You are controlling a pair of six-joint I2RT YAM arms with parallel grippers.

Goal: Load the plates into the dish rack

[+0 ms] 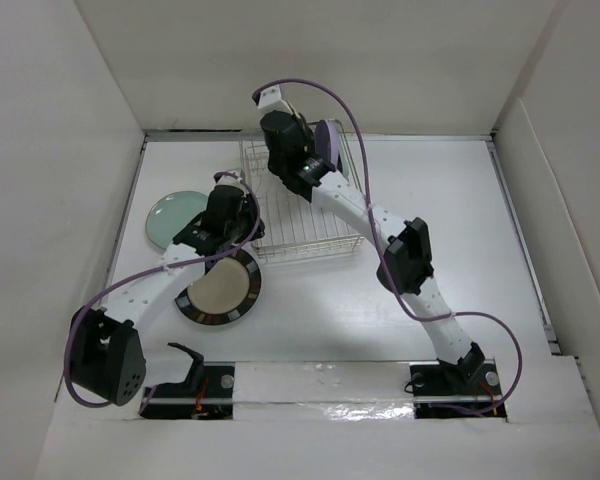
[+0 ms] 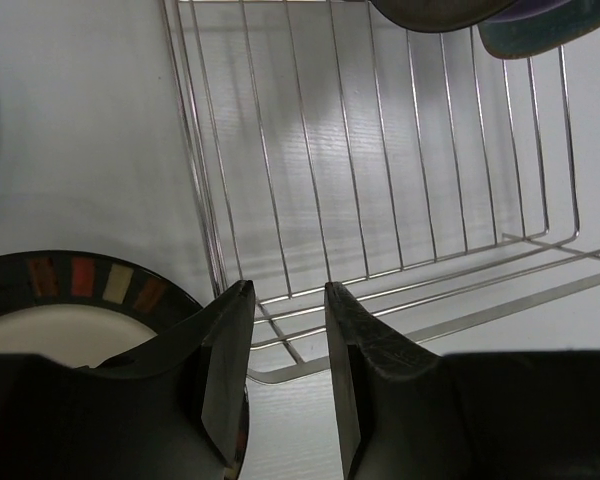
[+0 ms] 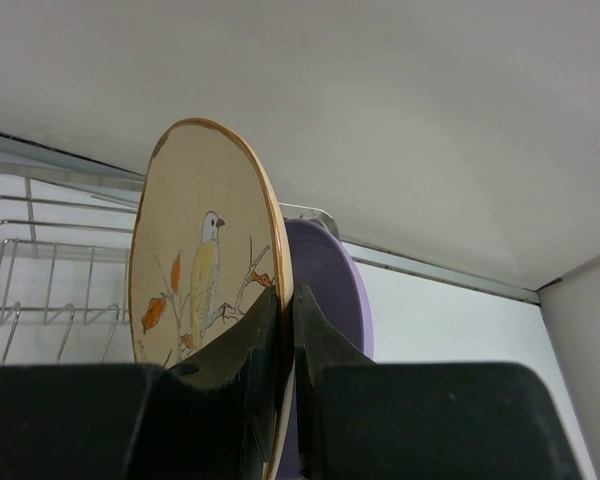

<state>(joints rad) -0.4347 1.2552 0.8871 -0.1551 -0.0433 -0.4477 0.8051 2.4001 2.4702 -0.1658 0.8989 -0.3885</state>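
Observation:
The chrome-wire dish rack (image 1: 302, 215) stands at the back middle of the table. My right gripper (image 3: 287, 295) is shut on the rim of a tan plate with a bird and leaves (image 3: 195, 270), held on edge over the rack's far side (image 3: 40, 270). A lavender plate (image 3: 330, 285) stands on edge just right of it, also in the top view (image 1: 329, 146). My left gripper (image 2: 288, 300) is open and empty at the rack's near left corner (image 2: 280, 340). A cream plate with a dark patterned rim (image 1: 220, 291) lies flat under it, also in the left wrist view (image 2: 80, 285).
A small pale green round plate (image 1: 175, 216) lies flat left of the rack. White walls close the table at the back and both sides. A taped strip (image 1: 330, 385) runs along the near edge between the arm bases.

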